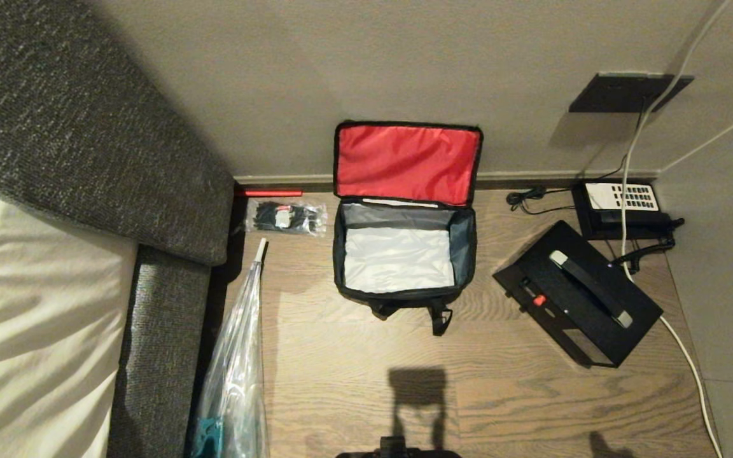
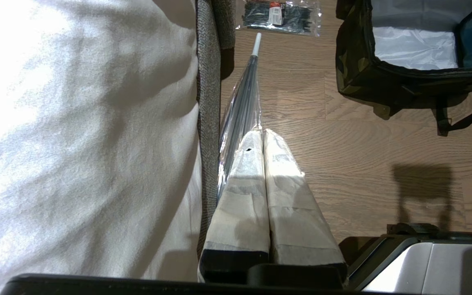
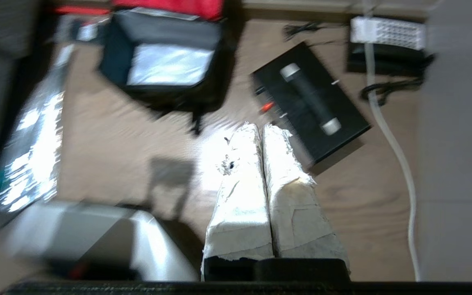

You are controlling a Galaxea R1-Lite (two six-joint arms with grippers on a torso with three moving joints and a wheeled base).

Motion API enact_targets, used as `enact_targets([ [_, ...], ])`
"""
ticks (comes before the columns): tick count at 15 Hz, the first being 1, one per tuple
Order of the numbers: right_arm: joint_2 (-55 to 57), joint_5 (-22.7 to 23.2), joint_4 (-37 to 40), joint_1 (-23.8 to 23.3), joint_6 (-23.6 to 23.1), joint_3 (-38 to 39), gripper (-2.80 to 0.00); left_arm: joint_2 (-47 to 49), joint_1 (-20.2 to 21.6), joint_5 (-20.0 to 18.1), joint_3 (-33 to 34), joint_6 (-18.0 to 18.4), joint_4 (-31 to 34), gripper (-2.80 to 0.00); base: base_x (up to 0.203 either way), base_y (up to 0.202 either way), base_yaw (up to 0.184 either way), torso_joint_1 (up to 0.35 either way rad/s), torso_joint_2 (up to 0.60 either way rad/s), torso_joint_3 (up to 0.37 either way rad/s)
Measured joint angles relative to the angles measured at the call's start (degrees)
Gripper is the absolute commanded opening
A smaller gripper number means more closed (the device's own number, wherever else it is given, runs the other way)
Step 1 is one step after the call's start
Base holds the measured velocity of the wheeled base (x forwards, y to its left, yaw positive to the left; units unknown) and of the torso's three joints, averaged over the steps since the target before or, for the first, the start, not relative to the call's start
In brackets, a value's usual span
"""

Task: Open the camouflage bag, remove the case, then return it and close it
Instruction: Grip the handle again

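Bag (image 1: 404,254) centre frame, lid flipped open, inside bare. Case (image 1: 579,294) on floor right of it. Left gripper (image 2: 262,135) and right gripper (image 3: 260,129) both closed, empty.

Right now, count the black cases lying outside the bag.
1: the case lies flat on the floor right of the open, empty camouflage bag, just before the telephone.

bag (image 1: 404,254) centre on floor (image 1: 354,381); case (image 1: 576,296) right of it, telephone (image 1: 621,207) behind case.
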Motion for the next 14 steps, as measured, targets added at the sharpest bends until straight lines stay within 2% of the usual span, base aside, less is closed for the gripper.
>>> enact_targets([
  [1, 0.0, 1.6, 4.1, 0.0, 0.2, -2.9, -2.8, 0.0, 0.0, 0.0, 0.0, 0.1, 0.0, -2.8, 0.0, 0.0, 0.0, 0.0, 0.0, 0.0],
  [3, 0.9, 7.6, 10.2, 0.0, 0.8, -3.3, -2.8, 0.0, 0.0, 0.0, 0.0, 0.0, 0.0, -2.8, 0.0, 0.0, 0.0, 0.0, 0.0, 0.0],
  [5, 5.9, 12.0, 11.0, 0.0, 2.4, -4.1, -2.8, 0.0, 0.0, 0.0, 0.0, 0.0, 0.0, -2.8, 0.0, 0.0, 0.0, 0.0, 0.0, 0.0],
  [7, 16.4, 14.1, 8.3, 0.0, 3.8, -5.7, -2.8, 0.0, 0.0, 0.0, 0.0, -0.2, 0.0, -2.8, 0.0, 0.0, 0.0, 0.0, 0.0, 0.0],
  [10, 36.7, 15.7, -0.7, -0.1, 8.4, -5.5, -2.8, 0.0, 0.0, 0.0, 0.0, -0.2, 0.0, -2.8, 0.0, 0.0, 0.0, 0.0, 0.0, 0.0],
  [14, 59.5, 15.1, -25.2, -0.4, 15.0, -2.4, -2.8, 0.0, 0.0, 0.0, 0.0, -0.2, 0.0, -2.8, 0.0, 0.0, 0.0, 0.0, 0.0, 0.0],
])
